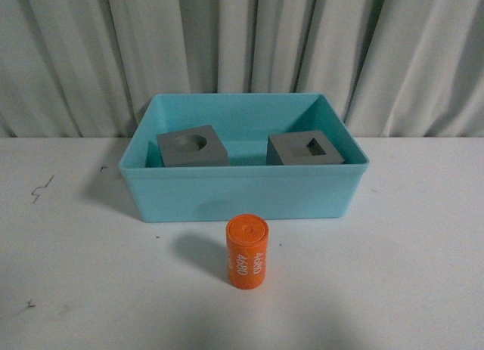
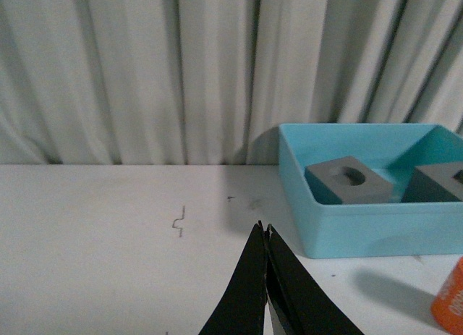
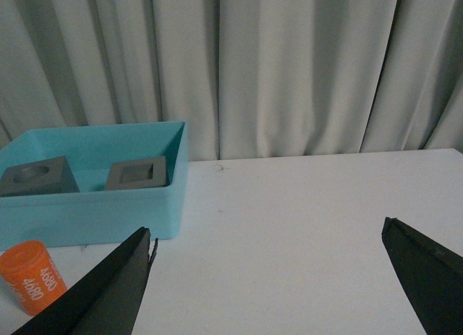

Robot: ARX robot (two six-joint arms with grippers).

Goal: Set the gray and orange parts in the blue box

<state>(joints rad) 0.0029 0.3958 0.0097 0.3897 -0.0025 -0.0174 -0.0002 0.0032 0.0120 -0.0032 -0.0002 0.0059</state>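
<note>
Currently both gray cubes (image 1: 193,148) in blue box (image 1: 242,193); orange cylinder (image 1: 247,253) outside, on surface (image 1: 393,274). Right tool (image 3: 268,231) wide, left tool (image 2: 264,229) pinched closed; grasp cylinder next.

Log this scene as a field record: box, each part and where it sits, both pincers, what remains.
box: blue box, on the white table
inside box: round-recess gray cube toward the left, square-recess gray cube toward the right, apart
outside box: orange cylinder, upright on the table in front of the box
left pincer: shut, holding nothing
right pincer: open, holding nothing
remaining: orange cylinder not yet in the box
</note>
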